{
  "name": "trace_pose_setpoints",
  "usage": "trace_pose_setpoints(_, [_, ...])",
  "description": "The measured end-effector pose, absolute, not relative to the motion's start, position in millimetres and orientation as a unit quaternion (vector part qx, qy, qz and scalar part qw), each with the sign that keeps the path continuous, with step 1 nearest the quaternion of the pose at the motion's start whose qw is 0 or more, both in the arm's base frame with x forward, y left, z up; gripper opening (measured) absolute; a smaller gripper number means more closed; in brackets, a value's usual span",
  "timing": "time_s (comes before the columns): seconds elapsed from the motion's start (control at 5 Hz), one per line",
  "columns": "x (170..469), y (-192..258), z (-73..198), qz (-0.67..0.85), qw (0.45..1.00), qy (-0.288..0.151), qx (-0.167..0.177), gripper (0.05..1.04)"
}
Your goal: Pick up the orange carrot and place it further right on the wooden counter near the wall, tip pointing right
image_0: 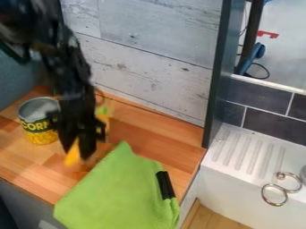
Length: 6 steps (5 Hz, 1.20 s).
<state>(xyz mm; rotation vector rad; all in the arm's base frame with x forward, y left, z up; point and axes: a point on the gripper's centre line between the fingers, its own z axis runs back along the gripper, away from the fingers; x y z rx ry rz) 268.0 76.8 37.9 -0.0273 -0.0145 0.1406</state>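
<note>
The black gripper (78, 151) hangs at the left over the wooden counter, its fingers closed around a blurred orange object (73, 154). The object's lower end sticks out below the fingers. Just left of the gripper stands an open corn can (39, 126) with a yellow and green label. A green cloth (118, 189) lies to the right and in front, with a black object (165, 184) on its right part. Partly hidden behind the gripper is a yellow-green item (104, 112).
The wooden counter (161, 145) meets a whitewashed plank wall (146, 67) at the back. A dark upright post (216, 76) rises at its right corner. Beyond it are a white ribbed sink ledge (248, 150) and metal rings (274, 195).
</note>
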Motion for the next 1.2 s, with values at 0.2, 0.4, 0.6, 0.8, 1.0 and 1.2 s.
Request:
trace_pose_setpoints(0.2, [275.9,53.2,74.2,0.102,0.993,-0.041,-0.040,0.388])
trace_pose_setpoints(0.4, [297.6,33.8,98.1,0.149,0.985,-0.061,-0.061,0.388])
trace_pose_setpoints(0.6, [318.3,16.4,101.6,0.272,0.952,-0.108,-0.088,0.388])
trace_pose_setpoints(0.8, [324.3,8.0,93.0,0.389,0.905,-0.131,-0.109,0.388])
trace_pose_setpoints(1.0, [326.6,12.4,90.4,0.505,0.845,-0.138,-0.108,0.388])
trace_pose_setpoints(1.2, [332.8,21.4,70.4,0.611,0.781,-0.121,-0.057,0.388])
